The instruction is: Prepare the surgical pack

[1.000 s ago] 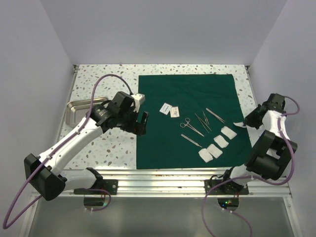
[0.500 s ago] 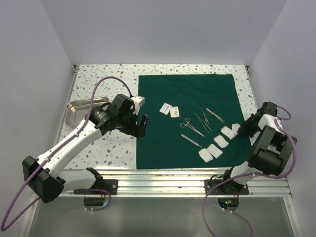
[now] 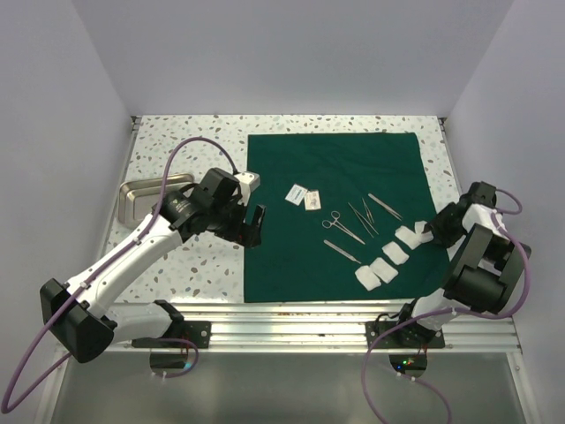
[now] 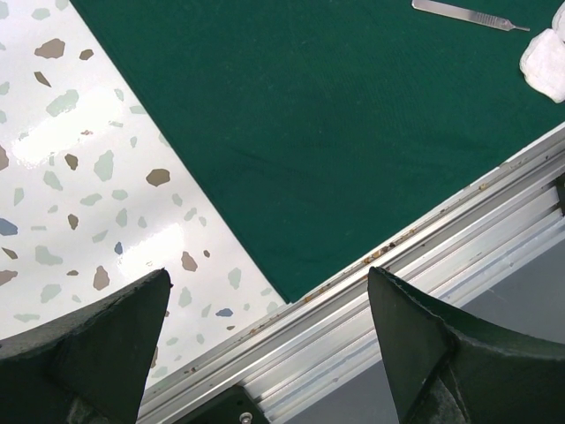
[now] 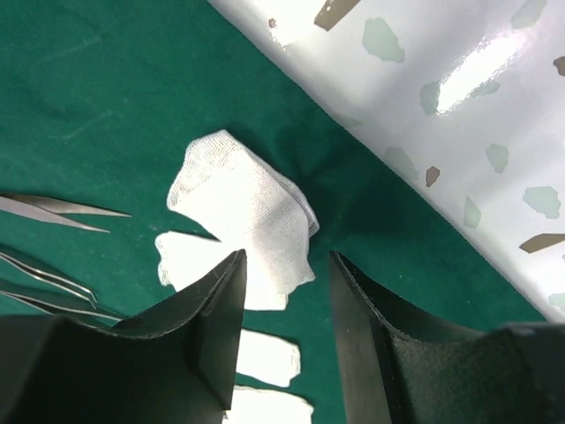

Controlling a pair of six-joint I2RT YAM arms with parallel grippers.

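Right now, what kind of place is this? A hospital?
Probably a robot practice bench, not a hospital: robot arms flank a green surgical drape holding steel instruments and gauze squares.

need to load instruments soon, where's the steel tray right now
Top view, left side: the steel tray sits on the speckled table, off the green drape to its left, partly hidden by the left arm.

Matt green cloth drape (image 3: 335, 172), glossy speckled tabletop (image 3: 177, 150), woven white gauze (image 5: 240, 205), shiny steel tray (image 3: 139, 185)
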